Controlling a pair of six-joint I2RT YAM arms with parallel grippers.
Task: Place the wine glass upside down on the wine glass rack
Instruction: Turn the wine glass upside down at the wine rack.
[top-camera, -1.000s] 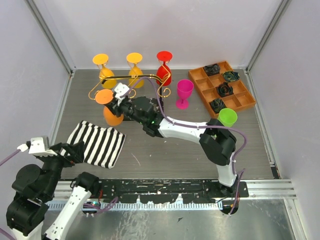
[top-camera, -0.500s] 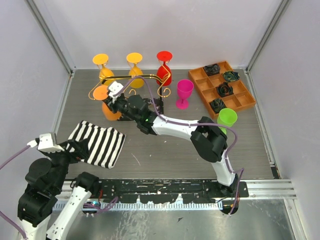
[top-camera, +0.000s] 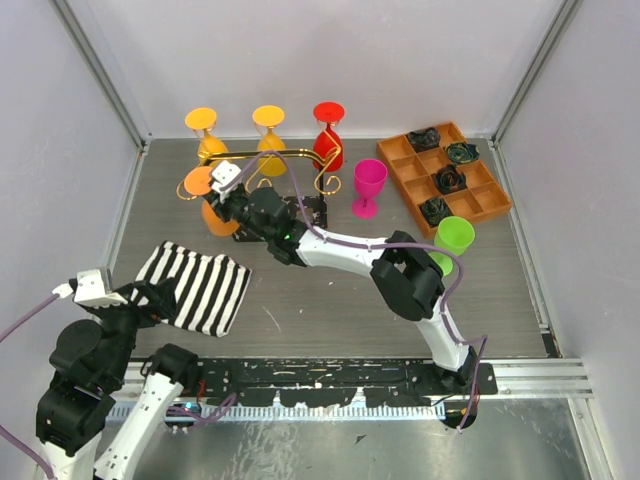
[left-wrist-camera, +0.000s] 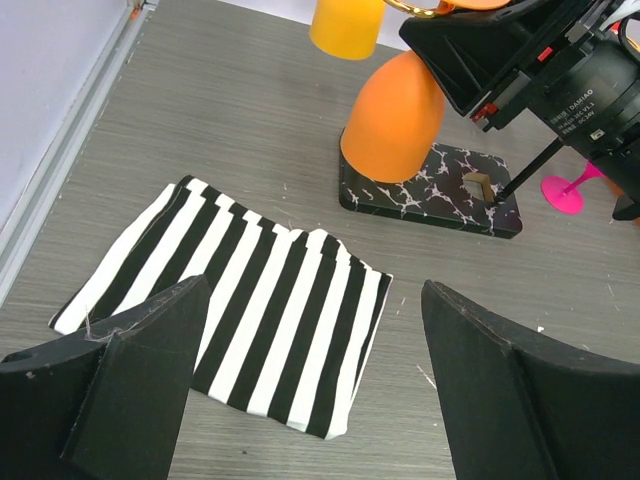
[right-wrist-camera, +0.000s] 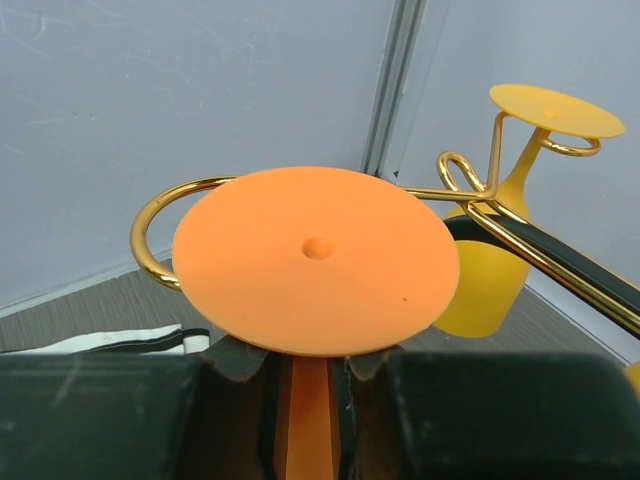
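Right fingers (right-wrist-camera: 100, 415) clamp the inverted orange wine glass (right-wrist-camera: 315, 260) at the rack (left-wrist-camera: 420, 195) — left fingers (left-wrist-camera: 130, 370) splayed.

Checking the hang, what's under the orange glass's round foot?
Its stem, clamped in the right gripper, whose body covers everything lower. The left wrist view shows the bowl over the rack's marbled base.

My right arm (top-camera: 350, 255) reaches far forward and leftward; my right gripper (right-wrist-camera: 306, 388) is pinched narrow on the wine glass (right-wrist-camera: 315, 262) stem; my left arm (top-camera: 90, 360) sits folded near its base; my left gripper (left-wrist-camera: 310, 300) gapes wide, empty, tilted downward.
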